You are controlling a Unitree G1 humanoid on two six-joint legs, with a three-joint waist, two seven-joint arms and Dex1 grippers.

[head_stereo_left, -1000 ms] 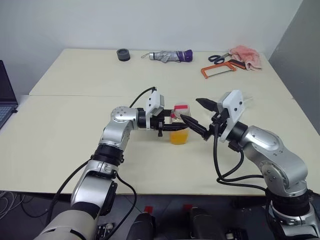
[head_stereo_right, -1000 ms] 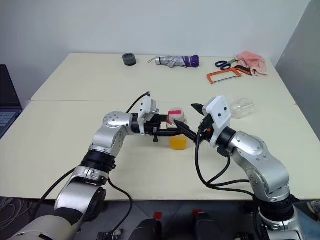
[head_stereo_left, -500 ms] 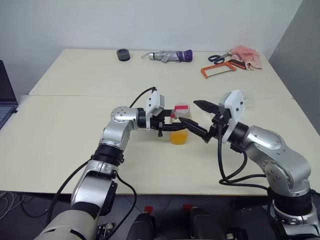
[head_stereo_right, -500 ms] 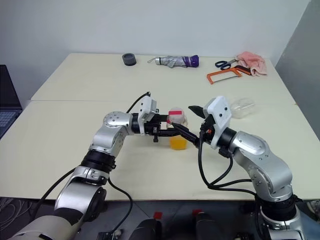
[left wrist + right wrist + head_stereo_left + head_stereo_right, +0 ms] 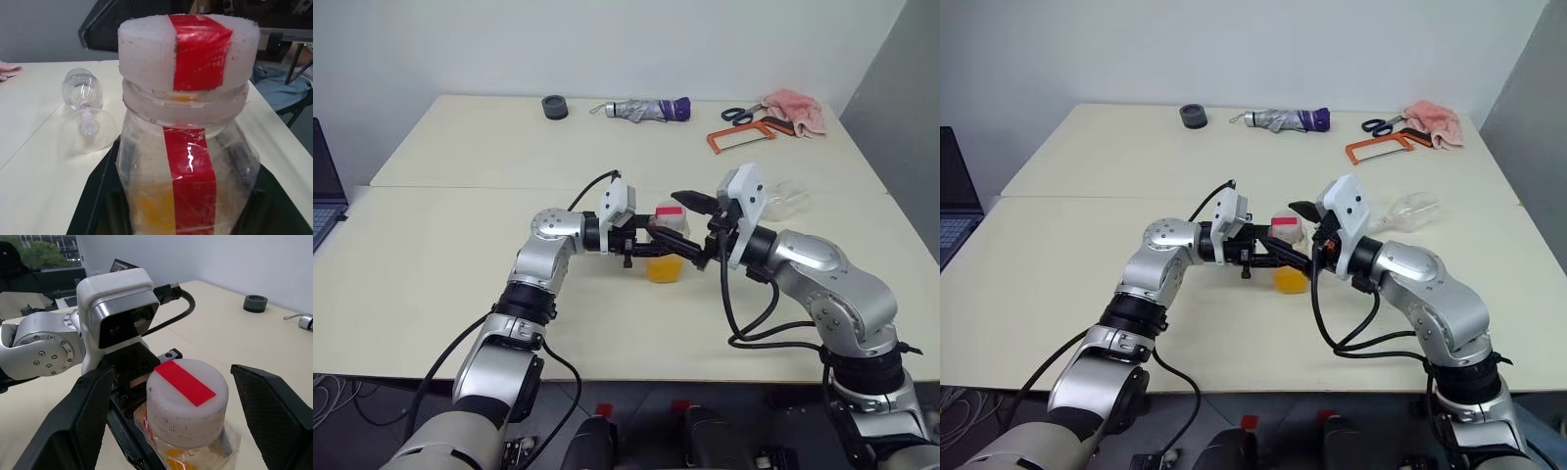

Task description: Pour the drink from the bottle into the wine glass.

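My arms [image 5: 544, 262] are silver-grey metal, built of rounded segments with black bands at the joints. Small dark screws ring the round joint cap [image 5: 43, 354]. Each wrist carries a white, rounded camera box [image 5: 618, 201] with a dark glossy front. Black cables [image 5: 744, 323] loop loose along both arms, and one plugs into the top of the left box. My fingers [image 5: 88, 416] are matt black, broad and tapering.
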